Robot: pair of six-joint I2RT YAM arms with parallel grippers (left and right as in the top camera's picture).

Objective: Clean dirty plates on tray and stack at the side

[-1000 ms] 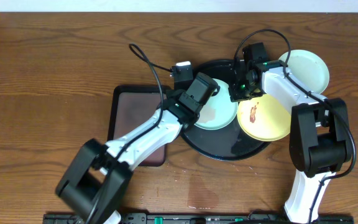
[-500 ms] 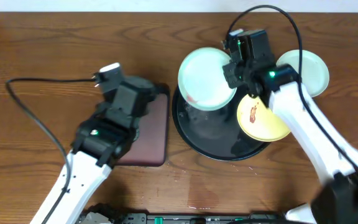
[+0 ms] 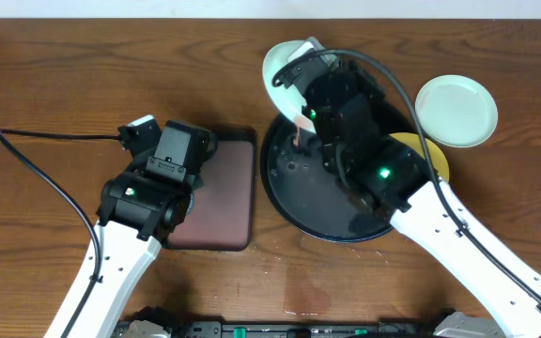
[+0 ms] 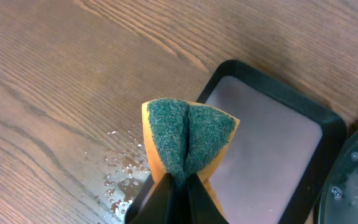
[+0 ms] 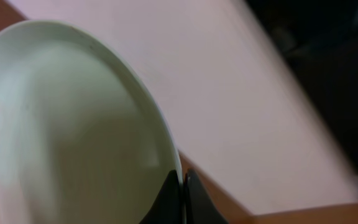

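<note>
Overhead, the right gripper (image 5: 180,186) pinches a smeared blue plate (image 3: 282,68) by its rim, tilted above the black tray (image 3: 297,192) (probably for wiping), while the left gripper (image 4: 179,188) clamps a sponge (image 4: 189,138).

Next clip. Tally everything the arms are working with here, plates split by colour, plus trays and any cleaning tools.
Light blue plates: 2
Yellow plates: 1
Round black tray: 1
Brown rectangular tray: 1
Sponge: 1
Total: 6
</note>
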